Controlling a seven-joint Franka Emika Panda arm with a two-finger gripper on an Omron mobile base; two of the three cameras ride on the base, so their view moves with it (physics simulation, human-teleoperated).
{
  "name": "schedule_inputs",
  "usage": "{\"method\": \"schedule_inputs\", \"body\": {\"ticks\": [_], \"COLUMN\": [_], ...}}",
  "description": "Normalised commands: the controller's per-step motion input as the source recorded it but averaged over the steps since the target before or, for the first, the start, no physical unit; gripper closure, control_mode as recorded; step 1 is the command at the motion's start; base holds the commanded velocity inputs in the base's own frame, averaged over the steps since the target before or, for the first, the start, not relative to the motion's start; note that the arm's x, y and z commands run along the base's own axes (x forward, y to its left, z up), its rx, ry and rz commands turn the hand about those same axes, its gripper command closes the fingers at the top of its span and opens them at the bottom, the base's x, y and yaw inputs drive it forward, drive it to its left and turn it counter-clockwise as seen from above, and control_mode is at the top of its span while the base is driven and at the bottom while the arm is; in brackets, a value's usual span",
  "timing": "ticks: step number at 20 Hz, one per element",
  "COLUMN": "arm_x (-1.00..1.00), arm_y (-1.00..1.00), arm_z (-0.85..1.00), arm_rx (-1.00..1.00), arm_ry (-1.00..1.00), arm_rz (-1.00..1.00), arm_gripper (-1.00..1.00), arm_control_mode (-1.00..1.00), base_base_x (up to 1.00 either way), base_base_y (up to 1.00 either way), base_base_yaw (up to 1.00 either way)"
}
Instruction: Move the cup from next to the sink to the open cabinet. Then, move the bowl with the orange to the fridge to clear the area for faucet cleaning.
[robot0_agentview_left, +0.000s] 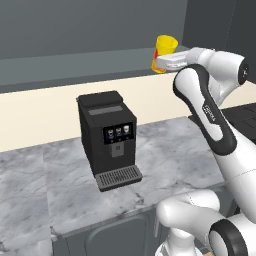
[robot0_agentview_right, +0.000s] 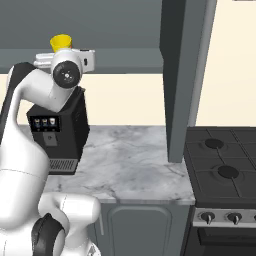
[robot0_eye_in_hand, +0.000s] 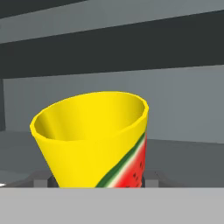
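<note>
The cup (robot0_agentview_left: 165, 47) is a small yellow tumbler with a watermelon-slice mark, held high at the front edge of the open cabinet's grey shelf (robot0_agentview_left: 75, 60). My gripper (robot0_agentview_left: 159, 61) is shut on the cup's lower part, and the cup leans slightly. In the hand view the cup (robot0_eye_in_hand: 94, 140) stands close up between the fingers, with the shelf (robot0_eye_in_hand: 183, 153) and the dark cabinet interior behind it. From the right base view the cup (robot0_agentview_right: 61, 42) pokes up above the hand, level with the shelf (robot0_agentview_right: 130, 52). I cannot tell whether its base touches the shelf. Bowl, orange, fridge and sink are out of view.
A black coffee machine (robot0_agentview_left: 107, 137) stands on the marble counter (robot0_agentview_left: 170, 155) below the shelf, under the raised arm. The cabinet's open dark door (robot0_agentview_right: 180, 75) hangs down to the right. A stove (robot0_agentview_right: 222, 165) adjoins the counter's right end.
</note>
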Motion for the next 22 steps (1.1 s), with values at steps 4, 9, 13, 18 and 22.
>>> {"method": "schedule_inputs", "body": {"ticks": [4, 9, 13, 18, 22], "arm_x": [0.79, 0.62, 0.48, 0.60, 0.51], "arm_y": [0.00, 0.00, 0.00, 0.00, 0.00], "arm_z": [0.34, -0.02, -0.50, -0.14, 0.19], "arm_rx": [0.02, 0.01, 0.00, 0.00, 0.00], "arm_ry": [0.17, 0.18, 0.15, 0.01, 0.00], "arm_rz": [-0.03, -0.04, -0.05, -0.07, -0.11], "arm_gripper": [1.00, 1.00, 1.00, 1.00, 1.00], "arm_control_mode": [-1.00, -1.00, -1.00, -1.00, -1.00], "base_base_x": [0.00, 0.00, 0.00, 0.00, 0.00], "base_base_y": [0.00, 0.00, 0.00, 0.00, 0.00], "base_base_yaw": [0.00, 0.00, 0.00, 0.00, 0.00]}}
